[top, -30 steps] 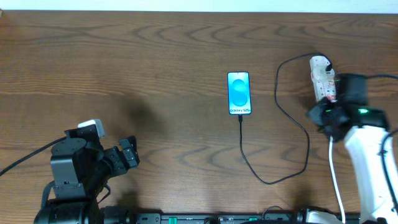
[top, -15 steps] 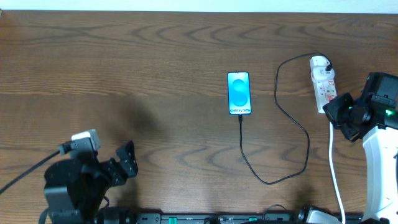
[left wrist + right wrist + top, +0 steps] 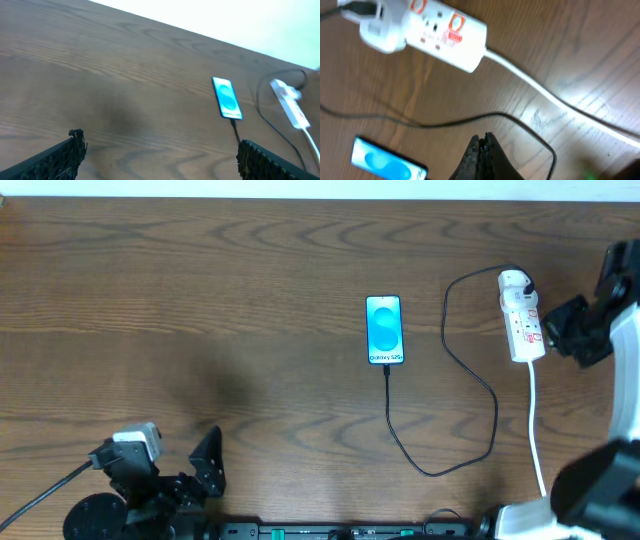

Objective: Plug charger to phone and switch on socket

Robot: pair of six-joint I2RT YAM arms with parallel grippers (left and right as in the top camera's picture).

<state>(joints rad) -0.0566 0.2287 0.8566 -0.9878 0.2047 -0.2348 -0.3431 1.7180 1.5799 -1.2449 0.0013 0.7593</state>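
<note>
The phone (image 3: 385,330) lies mid-table with its blue-teal screen up; it also shows in the left wrist view (image 3: 227,97) and the right wrist view (image 3: 385,162). The black charger cable (image 3: 440,465) runs from the phone's lower end in a loop to the white adapter on the socket (image 3: 522,320), a white power strip with red marks, seen in the left wrist view (image 3: 291,102) and the right wrist view (image 3: 437,30). My right gripper (image 3: 482,137) (image 3: 565,330) is shut and empty, raised to the right of the socket. My left gripper (image 3: 157,150) is open and empty at the front left.
The socket's thick white cord (image 3: 537,430) runs from the strip toward the front edge, also in the right wrist view (image 3: 555,105). The wooden table (image 3: 200,300) stretches bare to the left of the phone.
My right arm has drawn back from the socket to the right and upward. My left arm has pulled back toward the front edge.
</note>
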